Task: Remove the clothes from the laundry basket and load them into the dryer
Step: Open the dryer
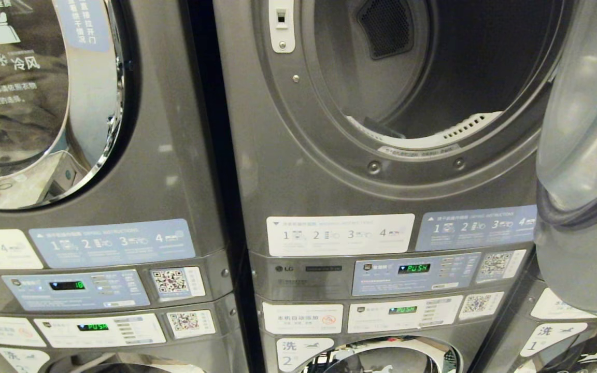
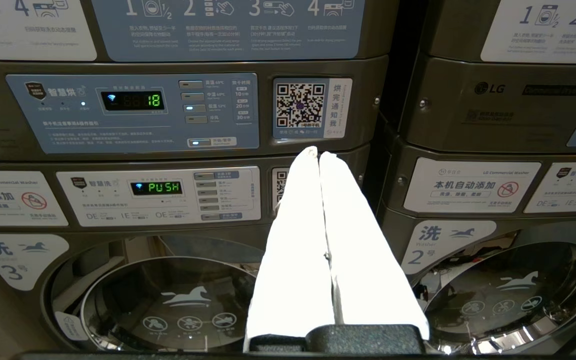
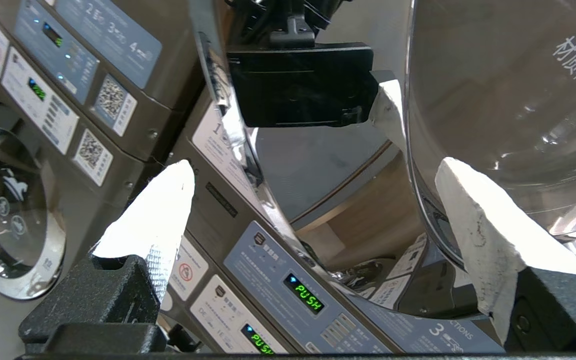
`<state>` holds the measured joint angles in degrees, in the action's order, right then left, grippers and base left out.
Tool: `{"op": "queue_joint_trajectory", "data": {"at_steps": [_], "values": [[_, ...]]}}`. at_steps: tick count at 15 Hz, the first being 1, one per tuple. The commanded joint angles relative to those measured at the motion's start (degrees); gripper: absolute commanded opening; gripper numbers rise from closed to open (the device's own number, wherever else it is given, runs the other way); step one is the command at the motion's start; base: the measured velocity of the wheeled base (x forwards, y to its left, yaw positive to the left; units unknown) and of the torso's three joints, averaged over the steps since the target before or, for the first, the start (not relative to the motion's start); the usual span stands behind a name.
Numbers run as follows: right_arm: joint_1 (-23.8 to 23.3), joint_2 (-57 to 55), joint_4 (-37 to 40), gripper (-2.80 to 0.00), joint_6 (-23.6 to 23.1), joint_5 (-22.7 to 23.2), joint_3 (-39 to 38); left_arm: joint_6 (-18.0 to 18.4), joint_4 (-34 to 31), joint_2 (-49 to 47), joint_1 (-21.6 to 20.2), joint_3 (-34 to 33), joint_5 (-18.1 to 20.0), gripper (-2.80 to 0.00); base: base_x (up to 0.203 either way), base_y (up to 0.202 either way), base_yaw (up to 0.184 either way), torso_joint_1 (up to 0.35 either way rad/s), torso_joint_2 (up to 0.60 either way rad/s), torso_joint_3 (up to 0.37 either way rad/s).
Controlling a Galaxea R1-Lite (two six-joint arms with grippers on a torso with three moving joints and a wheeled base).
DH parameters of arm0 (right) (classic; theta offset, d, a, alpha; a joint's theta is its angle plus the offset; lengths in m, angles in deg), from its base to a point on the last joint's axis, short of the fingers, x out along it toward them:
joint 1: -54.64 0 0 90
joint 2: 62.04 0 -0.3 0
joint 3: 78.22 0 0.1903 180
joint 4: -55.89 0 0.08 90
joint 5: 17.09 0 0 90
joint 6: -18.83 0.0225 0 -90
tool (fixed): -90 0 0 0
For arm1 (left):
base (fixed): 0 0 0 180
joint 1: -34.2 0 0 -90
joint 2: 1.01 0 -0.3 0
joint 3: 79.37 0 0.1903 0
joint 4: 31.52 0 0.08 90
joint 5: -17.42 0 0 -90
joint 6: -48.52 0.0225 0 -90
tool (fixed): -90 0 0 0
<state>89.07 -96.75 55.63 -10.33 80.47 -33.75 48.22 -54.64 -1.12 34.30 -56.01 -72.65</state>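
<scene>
Reading step as door already open, loading not begun: dark grey LG dryer (image 1: 381,171) drum looks empty, its chrome-rimmed round glass door (image 1: 583,155) swung out at right. Right gripper (image 3: 313,210) spread wide, empty, beside door; left gripper (image 2: 320,157) pressed together, parked. Clothes, basket: zero visible. Dryers: two. Next: fetch clothes
</scene>
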Motion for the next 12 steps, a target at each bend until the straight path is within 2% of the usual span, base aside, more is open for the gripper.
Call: {"op": "queue_joint_trajectory", "data": {"at_steps": [1,4,10,12], "values": [[-0.05,-2.41,-1.45,0.00,-0.27,-1.00,0.21,0.03,0.02,0.02,-0.01,0.00,-0.01,-2.80,0.000,0.000,0.000,0.000,0.00,0.000],[-0.06,-3.09,-2.29,0.00,-0.28,-3.43,0.17,-0.03,0.02,0.02,-0.01,0.00,-0.01,-2.80,0.000,0.000,0.000,0.000,0.00,0.000],[-0.03,-6.50,-3.23,0.00,-0.16,-3.17,0.14,-0.05,0.02,0.02,-0.01,0.00,-0.01,-2.80,0.000,0.000,0.000,0.000,0.00,0.000],[-0.06,-7.52,-6.08,0.00,-0.24,-3.24,-0.10,0.03,0.02,0.02,-0.01,0.00,-0.01,-2.80,0.000,0.000,0.000,0.000,0.00,0.000]]}}
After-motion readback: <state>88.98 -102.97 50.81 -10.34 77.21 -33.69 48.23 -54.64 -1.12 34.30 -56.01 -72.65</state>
